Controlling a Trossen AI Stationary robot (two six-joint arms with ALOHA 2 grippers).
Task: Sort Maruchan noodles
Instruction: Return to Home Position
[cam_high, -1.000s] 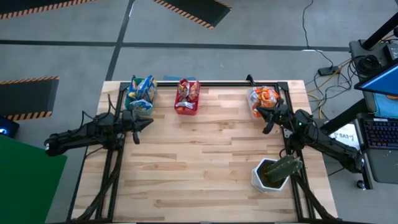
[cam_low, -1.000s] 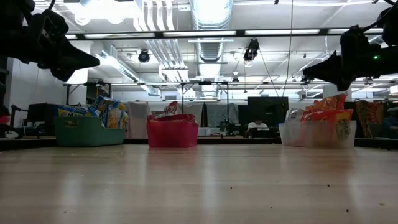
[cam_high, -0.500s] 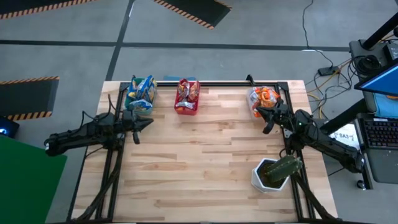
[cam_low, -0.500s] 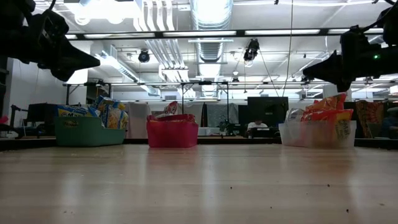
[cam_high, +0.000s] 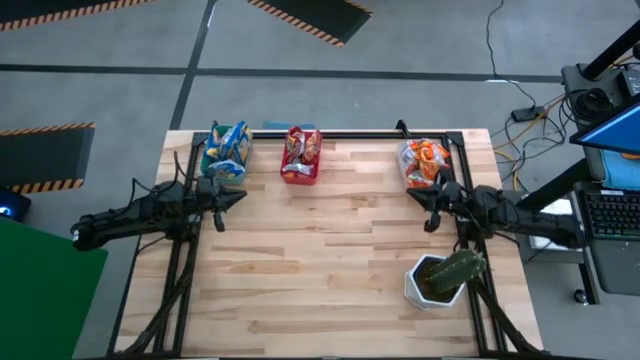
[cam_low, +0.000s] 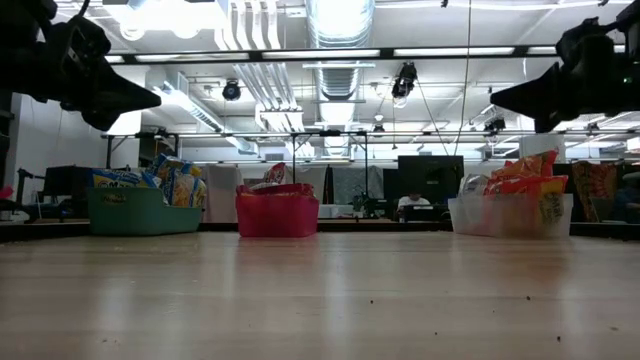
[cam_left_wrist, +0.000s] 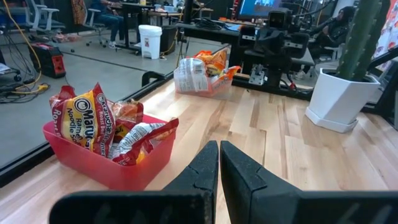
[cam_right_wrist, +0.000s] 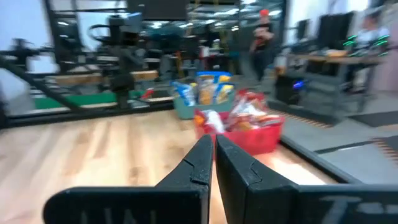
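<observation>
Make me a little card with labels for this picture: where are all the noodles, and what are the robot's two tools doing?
green bin: blue-and-yellow packets
red bin: red packets
clear bin: orange packets
loose packets on the table: none in view
left tool: shut, empty, above the table near the green bin
right tool: shut, empty, above the table near the clear bin
plant pot: right side, under the right arm
</observation>
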